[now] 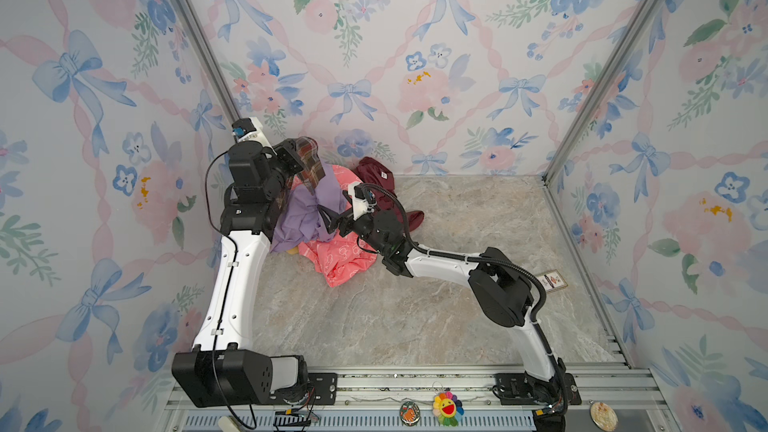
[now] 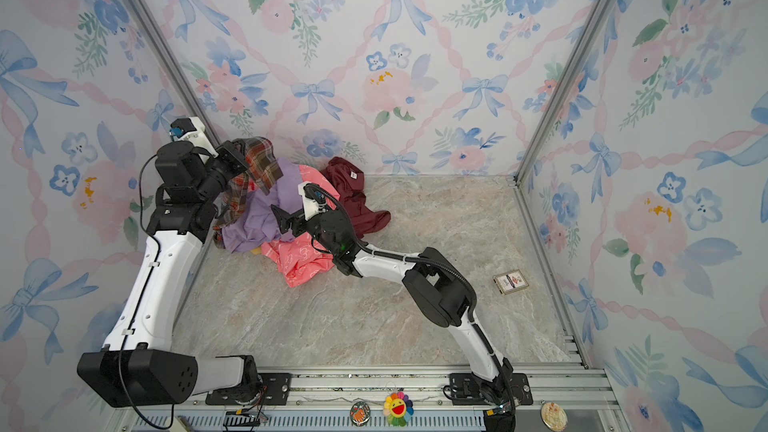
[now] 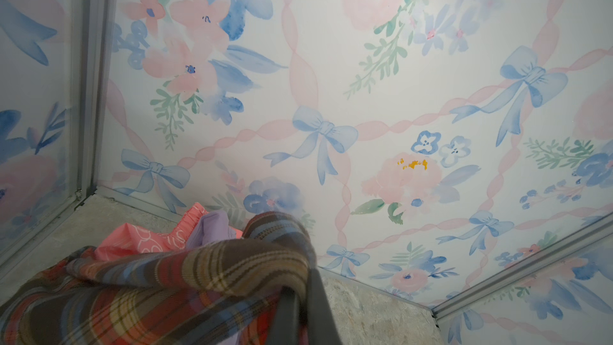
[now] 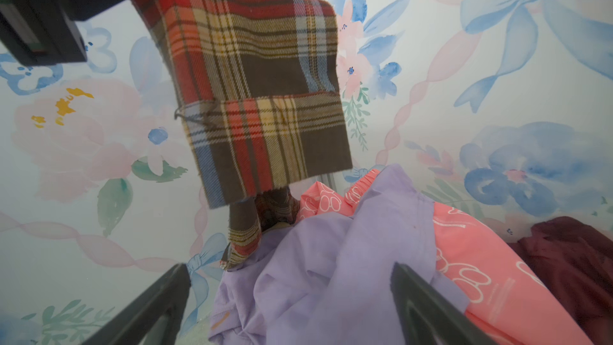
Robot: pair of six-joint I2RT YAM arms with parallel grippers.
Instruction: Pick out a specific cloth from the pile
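Plaid cloth [image 4: 258,61], pinched in the closed left gripper [image 1: 297,160], hangs above the pile [image 1: 332,261], its tail touching the pile; lift slowly while the wide-open right gripper [image 4: 289,267], over the pile, hovers above the lilac garment [image 4: 331,260]

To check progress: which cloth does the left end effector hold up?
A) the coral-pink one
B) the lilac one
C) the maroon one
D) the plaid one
D: the left end effector is shut on the plaid cloth, which hangs above the lilac garment.
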